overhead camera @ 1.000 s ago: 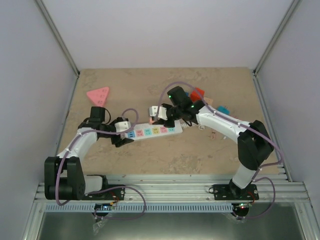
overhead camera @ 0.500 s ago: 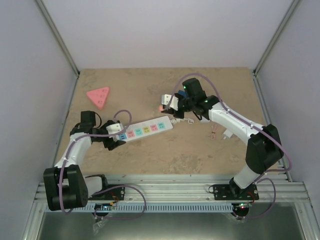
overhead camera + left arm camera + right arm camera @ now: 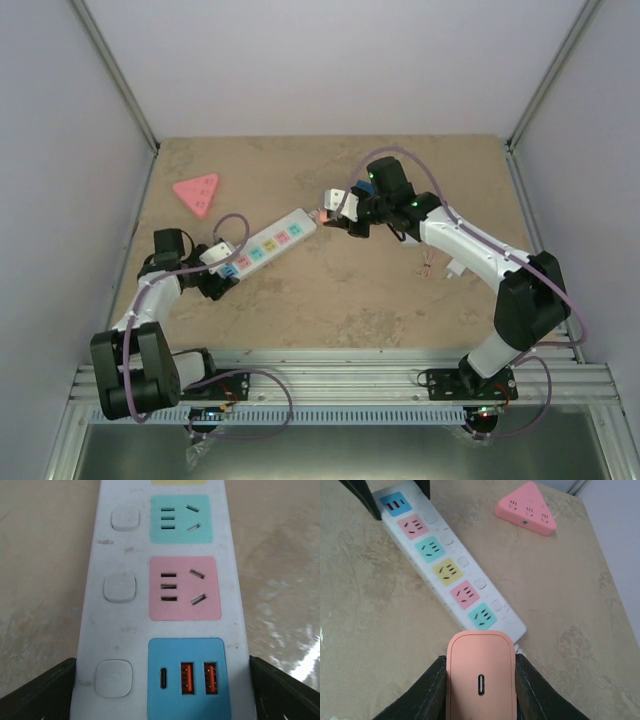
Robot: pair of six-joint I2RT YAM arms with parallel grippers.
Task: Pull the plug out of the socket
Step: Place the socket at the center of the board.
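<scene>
Right, overhead: socket [image 3: 268, 243] lies diagonal on desk [image 3: 330, 300], left fingers [image 3: 220, 278] spread wide, clamped across its near end. Right fingers [image 3: 342, 216] pinch pink plug [image 3: 326, 213], just clear of socket's far end.

Left wrist: fingers press both socket sides at blue USB outlet.

Right wrist: plug held in narrow grip; pink triangular block [image 3: 527, 507] beyond.

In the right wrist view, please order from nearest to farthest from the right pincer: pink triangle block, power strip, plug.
1. plug, held in the right pincer
2. power strip, just ahead
3. pink triangle block, far upper right
</scene>
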